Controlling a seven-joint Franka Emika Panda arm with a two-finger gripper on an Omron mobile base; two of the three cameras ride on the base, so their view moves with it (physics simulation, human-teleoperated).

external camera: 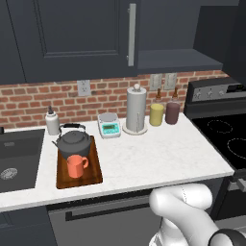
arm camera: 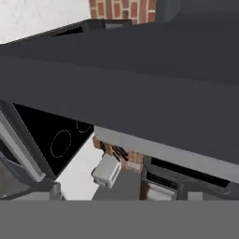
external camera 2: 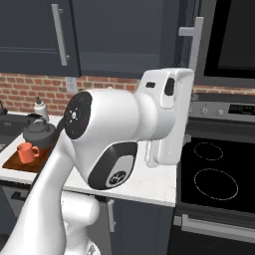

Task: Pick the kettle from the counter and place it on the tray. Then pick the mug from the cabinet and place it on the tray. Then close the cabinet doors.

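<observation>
While the tool stands released with nothing held, kettle (external camera: 73, 143) upright at back of tray (external camera: 96, 177) on white surface (external camera: 158, 158), mug (external camera: 76, 166) just before it on same tray, cabinet doors (external camera: 81, 38) overhead, left one shut, paper-towel cylinder (external camera: 136, 109) near brick wall.

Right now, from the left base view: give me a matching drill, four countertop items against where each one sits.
Items:
1. kettle
2. mug
3. paper-towel roll
4. kitchen scale

Places:
A. front part of the tray, nearest the counter edge
B. by the brick wall, just left of the yellow jar
C. back part of the tray, behind the orange-red item
D. on the counter between the tray and the tall steel cylinder

Pairs: 1-C, 2-A, 3-B, 4-D
</observation>
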